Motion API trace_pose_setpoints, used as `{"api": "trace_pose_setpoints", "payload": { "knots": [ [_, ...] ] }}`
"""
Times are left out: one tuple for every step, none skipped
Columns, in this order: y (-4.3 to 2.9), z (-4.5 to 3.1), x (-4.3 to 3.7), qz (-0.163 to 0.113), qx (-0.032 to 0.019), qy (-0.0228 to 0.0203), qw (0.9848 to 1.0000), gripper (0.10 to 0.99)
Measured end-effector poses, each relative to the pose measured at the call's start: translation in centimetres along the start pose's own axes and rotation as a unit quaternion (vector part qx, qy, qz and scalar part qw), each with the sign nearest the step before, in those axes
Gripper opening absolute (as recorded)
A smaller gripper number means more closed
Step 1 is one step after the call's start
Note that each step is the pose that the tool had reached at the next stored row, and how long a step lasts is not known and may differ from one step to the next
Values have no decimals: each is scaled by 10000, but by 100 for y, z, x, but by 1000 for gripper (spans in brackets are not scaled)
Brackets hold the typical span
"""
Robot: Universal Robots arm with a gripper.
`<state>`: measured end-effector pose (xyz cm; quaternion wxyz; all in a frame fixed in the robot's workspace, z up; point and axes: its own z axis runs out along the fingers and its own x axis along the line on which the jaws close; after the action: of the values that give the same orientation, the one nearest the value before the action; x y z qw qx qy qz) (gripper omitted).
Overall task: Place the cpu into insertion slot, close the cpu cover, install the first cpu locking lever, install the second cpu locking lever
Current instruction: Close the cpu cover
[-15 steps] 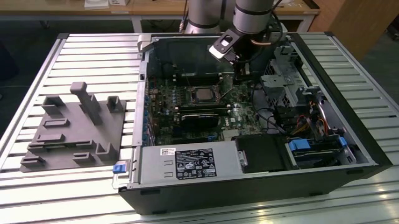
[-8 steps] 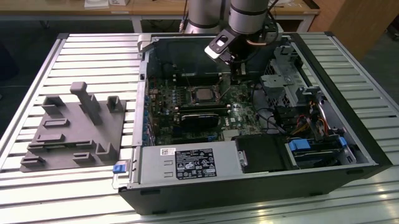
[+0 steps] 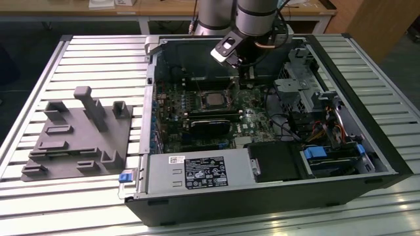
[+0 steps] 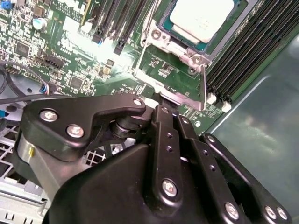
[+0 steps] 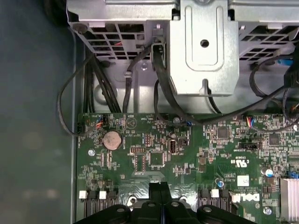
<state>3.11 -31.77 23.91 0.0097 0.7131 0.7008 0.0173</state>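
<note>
fingers pressed together, holding nothing, their tips at the near edge of the silvery cpu cover; the cpu lies flat just beyond them

Glares white off the near edge of the slatted table in the exterior view, dimmer inside the computer case. Washes out the cpu top and green circuit board in the second wrist view. Leaves the case wall murky in the first wrist view.
</note>
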Motion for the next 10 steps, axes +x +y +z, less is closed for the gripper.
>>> {"api": "trace_pose_setpoints", "payload": {
  "knots": [
    [-9,0,0,0,0,0,10000,106],
    [-19,0,0,0,0,0,10000,106],
    [-26,-1,-1,0,0,0,10000,106],
    [-33,-1,-1,0,0,0,10000,106],
    [-39,-1,-1,0,0,0,10000,106],
    [-46,-1,-1,0,0,0,10000,106],
    [-52,-2,-1,0,0,0,10000,106],
    [-57,-2,-1,0,0,0,10000,106],
    [-61,-2,-1,0,0,0,10000,106],
    [-64,-2,-1,0,0,0,10000,106]
  ]
}}
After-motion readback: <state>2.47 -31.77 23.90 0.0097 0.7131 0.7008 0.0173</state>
